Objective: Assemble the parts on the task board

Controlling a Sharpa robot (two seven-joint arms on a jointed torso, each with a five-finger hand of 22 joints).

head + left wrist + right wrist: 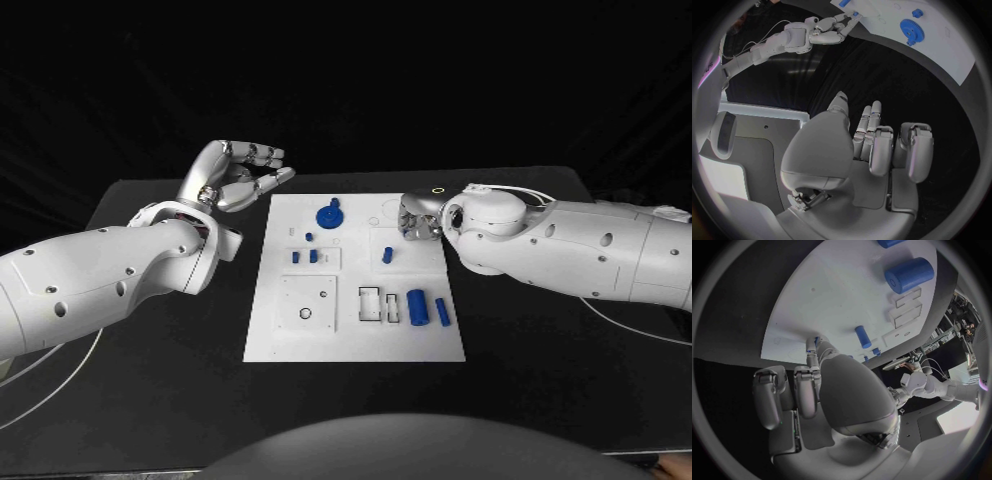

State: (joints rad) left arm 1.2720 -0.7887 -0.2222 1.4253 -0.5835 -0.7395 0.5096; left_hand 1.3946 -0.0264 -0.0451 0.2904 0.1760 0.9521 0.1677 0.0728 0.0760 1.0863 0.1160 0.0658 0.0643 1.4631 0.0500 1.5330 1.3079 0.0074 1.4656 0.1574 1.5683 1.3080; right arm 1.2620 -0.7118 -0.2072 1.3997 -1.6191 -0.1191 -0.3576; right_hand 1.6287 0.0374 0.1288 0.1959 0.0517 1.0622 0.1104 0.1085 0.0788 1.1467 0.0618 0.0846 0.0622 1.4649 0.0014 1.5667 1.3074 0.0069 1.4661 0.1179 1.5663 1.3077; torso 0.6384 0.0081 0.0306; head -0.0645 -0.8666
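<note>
white task board [289, 335] carries blue gear [330, 215], blue cylinder [417, 306].

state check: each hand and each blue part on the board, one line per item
left hand: raised beside the board, fingers curled, holding nothing
right hand: fingertips down on the board, grip unclear
task board: flat on the table
gear: lying on the board
big cylinder: lying on its side
thin rod: lying beside the big cylinder
</note>
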